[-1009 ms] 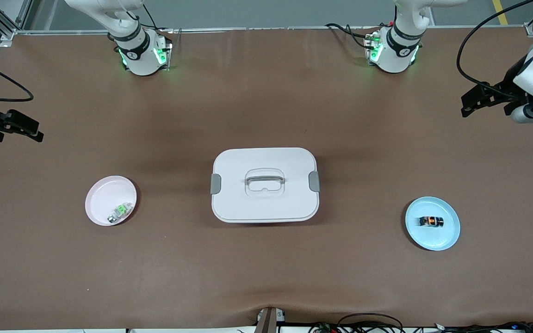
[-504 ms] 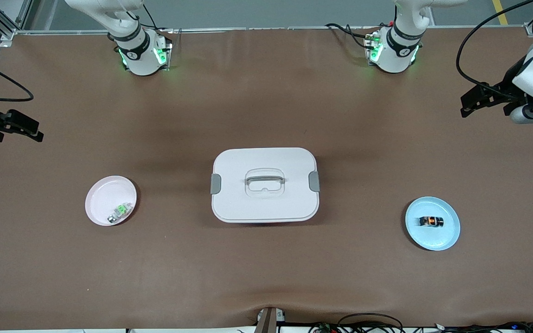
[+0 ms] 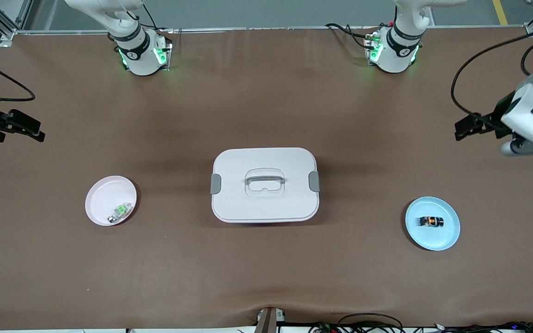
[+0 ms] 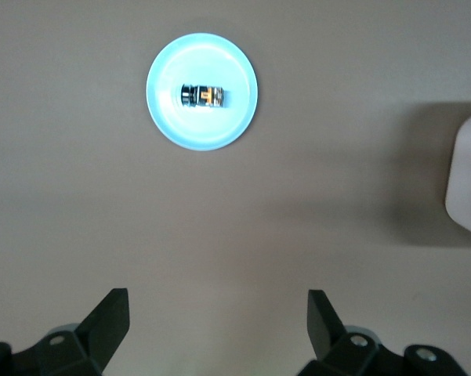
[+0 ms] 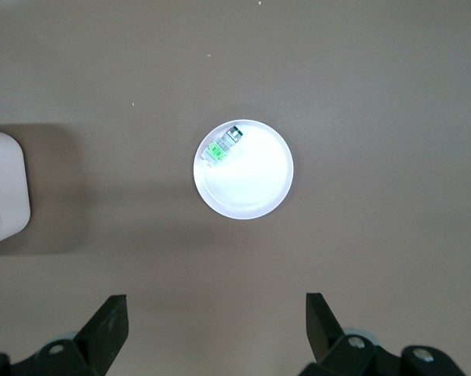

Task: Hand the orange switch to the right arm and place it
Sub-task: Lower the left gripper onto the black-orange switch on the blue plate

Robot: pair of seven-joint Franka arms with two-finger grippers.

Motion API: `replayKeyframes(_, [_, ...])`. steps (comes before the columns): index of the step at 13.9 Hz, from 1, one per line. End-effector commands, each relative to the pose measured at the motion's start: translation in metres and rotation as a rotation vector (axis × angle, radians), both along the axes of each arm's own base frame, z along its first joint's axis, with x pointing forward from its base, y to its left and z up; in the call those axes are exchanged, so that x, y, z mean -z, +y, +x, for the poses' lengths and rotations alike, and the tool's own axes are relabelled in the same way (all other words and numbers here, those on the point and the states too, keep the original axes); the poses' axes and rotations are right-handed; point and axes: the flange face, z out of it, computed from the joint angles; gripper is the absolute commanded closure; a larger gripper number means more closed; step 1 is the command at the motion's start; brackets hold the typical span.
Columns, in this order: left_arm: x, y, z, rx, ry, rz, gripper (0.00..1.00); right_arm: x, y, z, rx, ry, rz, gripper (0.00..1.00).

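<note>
On blue plate: tiny black stubby orange switch point(image 3: 432, 221) lies on round light-blue plate point(image 3: 449, 233), toward the left arm's end
Left gripper point(image 3: 464, 129): wide, empty, over bare mat
Right gripper point(image 3: 29, 131): wide, empty, waiting
Risk: rounded switch may roll or skid from closing fingers; green-and-silver component point(image 3: 119, 212) on pink plate point(image 3: 100, 199) is a decoy
Writing: none legible
</note>
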Motion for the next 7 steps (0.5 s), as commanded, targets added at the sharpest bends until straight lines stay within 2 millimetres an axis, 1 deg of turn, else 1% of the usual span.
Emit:
replayKeyframes(1, [0.027,0.011,0.023,-0.004,-0.007,0.008,0.00,-0.002,-0.004,-0.006,0.007,-0.008,-0.008,0.00])
replayKeyframes(5, [0.079,0.011,0.049,0.004,-0.012,0.022,0.00,-0.006,-0.006,-0.005,0.008,-0.022,-0.017,0.00])
replayKeyframes(7, [0.112,0.012,0.059,0.015,-0.011,0.020,0.00,-0.007,-0.007,-0.004,0.007,-0.029,-0.024,0.00])
